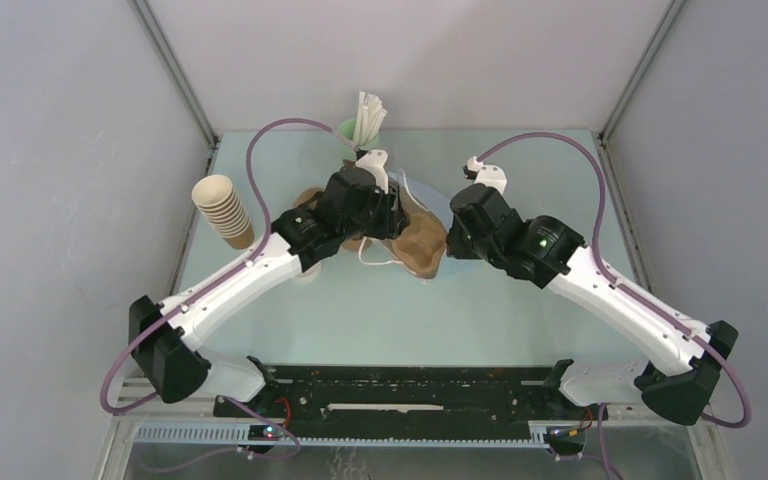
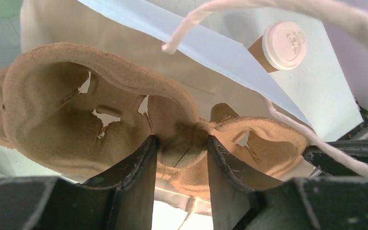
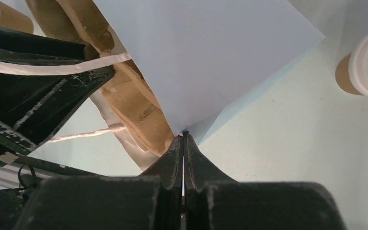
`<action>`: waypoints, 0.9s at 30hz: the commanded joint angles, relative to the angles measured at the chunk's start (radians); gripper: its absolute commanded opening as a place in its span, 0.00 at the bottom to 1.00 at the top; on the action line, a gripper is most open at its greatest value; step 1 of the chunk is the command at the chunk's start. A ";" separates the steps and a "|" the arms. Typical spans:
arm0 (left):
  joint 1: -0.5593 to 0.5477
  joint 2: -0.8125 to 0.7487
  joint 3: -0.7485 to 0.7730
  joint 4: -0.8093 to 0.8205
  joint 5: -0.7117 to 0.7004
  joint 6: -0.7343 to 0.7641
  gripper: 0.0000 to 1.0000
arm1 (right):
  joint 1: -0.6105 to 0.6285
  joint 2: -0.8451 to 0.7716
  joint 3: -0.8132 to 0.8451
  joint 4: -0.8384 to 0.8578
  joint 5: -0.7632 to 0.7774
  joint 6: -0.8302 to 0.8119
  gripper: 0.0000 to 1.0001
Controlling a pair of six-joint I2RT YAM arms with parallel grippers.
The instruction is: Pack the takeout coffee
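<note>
The takeout coffee (image 2: pixel 280 45), a small brown cup with a white lid, stands on the table beyond the light-blue paper bag (image 2: pixel 206 48). The right wrist view has the coffee (image 3: pixel 364 64) at its right edge; the top view does not show it. My left gripper (image 2: pixel 179 141) is shut on the centre knob of a brown pulp cup carrier (image 2: pixel 52 110), which sits at the bag's mouth. My right gripper (image 3: pixel 183 136) is shut on the edge of the bag (image 3: pixel 196 52), next to the carrier (image 3: pixel 139 110). From above, the grippers are apart, with part of the carrier (image 1: pixel 422 245) between them.
A tall stack of nested brown cups (image 1: pixel 223 210) stands at the left. A mint-green cup with white sticks (image 1: pixel 360 125) is at the back. The bag's white string handles (image 2: pixel 287 124) hang loose near the left fingers.
</note>
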 commanded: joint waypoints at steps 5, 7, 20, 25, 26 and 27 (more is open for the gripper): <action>-0.063 0.022 0.038 -0.008 -0.096 -0.044 0.00 | -0.022 -0.060 -0.027 0.085 -0.084 0.057 0.00; -0.087 0.024 0.049 -0.010 -0.130 -0.042 0.00 | -0.033 -0.074 -0.044 0.106 -0.098 0.069 0.00; -0.070 -0.020 0.047 0.010 0.091 -0.048 0.00 | -0.090 -0.107 -0.101 0.156 -0.164 0.048 0.00; 0.013 -0.089 0.042 0.016 0.204 -0.063 0.00 | -0.107 -0.116 -0.130 0.166 -0.165 0.030 0.00; 0.030 -0.100 0.032 0.039 0.271 -0.066 0.00 | -0.107 -0.116 -0.130 0.166 -0.163 0.026 0.00; 0.045 -0.110 0.021 0.066 0.342 -0.072 0.00 | -0.107 -0.115 -0.130 0.169 -0.164 0.020 0.00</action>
